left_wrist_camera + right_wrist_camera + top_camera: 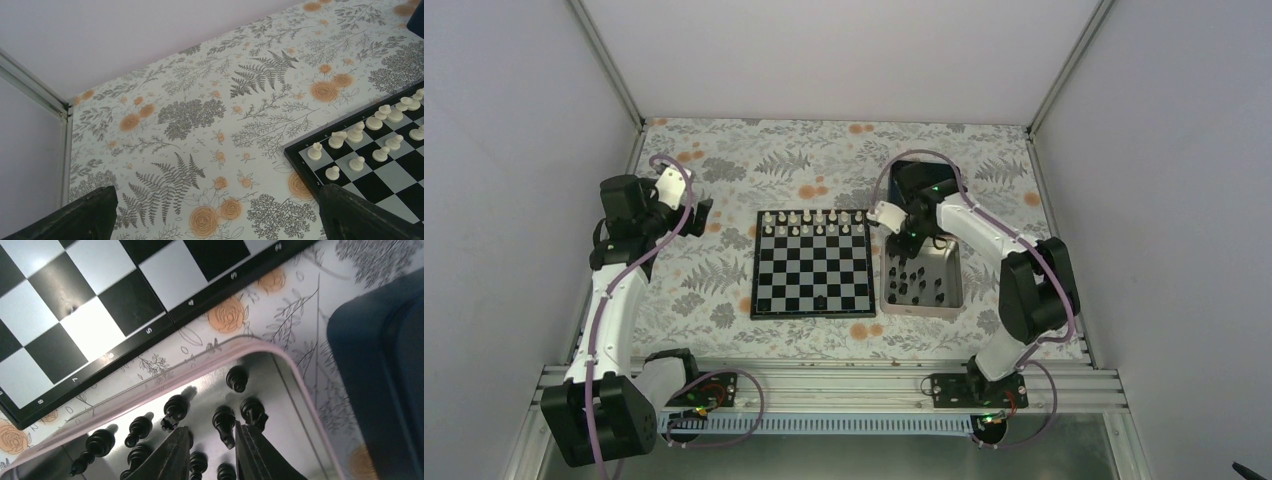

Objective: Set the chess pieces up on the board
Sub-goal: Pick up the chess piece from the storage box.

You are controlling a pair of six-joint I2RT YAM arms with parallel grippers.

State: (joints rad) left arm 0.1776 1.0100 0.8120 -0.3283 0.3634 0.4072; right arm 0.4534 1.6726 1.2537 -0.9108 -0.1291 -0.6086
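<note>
Top view: 1 board [812,270] between arms, 2 rows white pieces [814,223] at far edge, 2 black pieces [821,300] near edge; right gripper [913,246] over 1 silver tray [919,311], 1 dark blue tray [919,162] beyond it; floral cloth [724,160], white walls [844,50]. Left wrist: left gripper [215,200] spread wide, empty, board corner ahead-right w/ approx 14 white pcs. Right wrist: fingers [172,457] narrowly parted, gripping nothing, min 8 black pieces [175,410] in tray just beneath, uncountable from top.

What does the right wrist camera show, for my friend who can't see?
The right end effector reaches down into a silver tray, its two fingers slightly apart among tiny black chess pieces. Part of the chessboard shows above, and a dark blue tray at right.
</note>
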